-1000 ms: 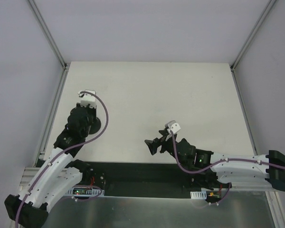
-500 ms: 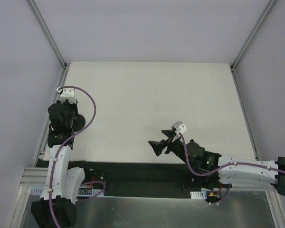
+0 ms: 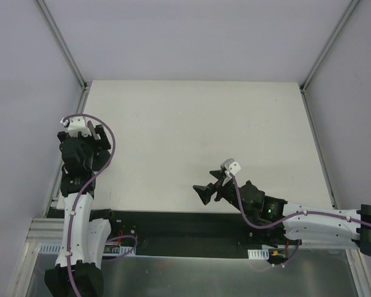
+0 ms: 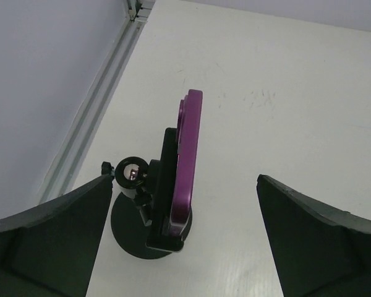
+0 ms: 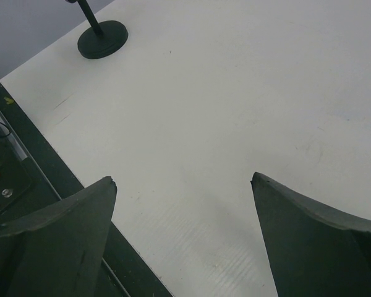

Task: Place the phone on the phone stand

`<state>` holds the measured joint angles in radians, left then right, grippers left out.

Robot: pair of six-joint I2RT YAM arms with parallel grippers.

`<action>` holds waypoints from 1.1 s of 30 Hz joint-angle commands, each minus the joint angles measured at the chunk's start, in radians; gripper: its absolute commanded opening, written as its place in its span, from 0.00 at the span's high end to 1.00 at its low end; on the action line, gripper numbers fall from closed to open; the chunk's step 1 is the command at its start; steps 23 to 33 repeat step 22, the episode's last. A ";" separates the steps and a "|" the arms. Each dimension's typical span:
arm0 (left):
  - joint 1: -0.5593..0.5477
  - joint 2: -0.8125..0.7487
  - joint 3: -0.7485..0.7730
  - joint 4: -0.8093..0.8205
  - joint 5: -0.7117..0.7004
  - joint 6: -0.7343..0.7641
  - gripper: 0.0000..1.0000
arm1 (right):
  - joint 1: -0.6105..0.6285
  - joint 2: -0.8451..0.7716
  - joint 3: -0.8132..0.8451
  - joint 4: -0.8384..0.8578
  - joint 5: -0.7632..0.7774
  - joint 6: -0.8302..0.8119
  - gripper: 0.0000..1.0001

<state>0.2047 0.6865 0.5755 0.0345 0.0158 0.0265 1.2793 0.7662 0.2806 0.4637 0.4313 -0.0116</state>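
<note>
Standing edge-on in the left wrist view, the phone (image 4: 188, 154) is resting upright in the phone stand (image 4: 135, 234). Its purple side is leaning against the black holder and its lower end is sitting on the lip above the round base. The left gripper (image 4: 185, 177) is hanging over it with jaws spread wide, gripping nothing, its fingers showing apart from phone and stand alike. The right gripper (image 5: 183, 178) is hovering well apart over the white table (image 5: 247, 93), likewise wide open and empty. The placement is looking complete. What is threatening it now is the left arm's exit. A finger swinging sideways or dipping could be clipping the tall, thin phone, toppling it off the lip or dragging the light stand along.
</note>
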 commanded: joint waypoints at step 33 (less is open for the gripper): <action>-0.842 0.212 0.702 -0.229 0.319 -0.179 0.09 | -0.014 -0.424 0.710 -1.326 0.584 0.129 0.03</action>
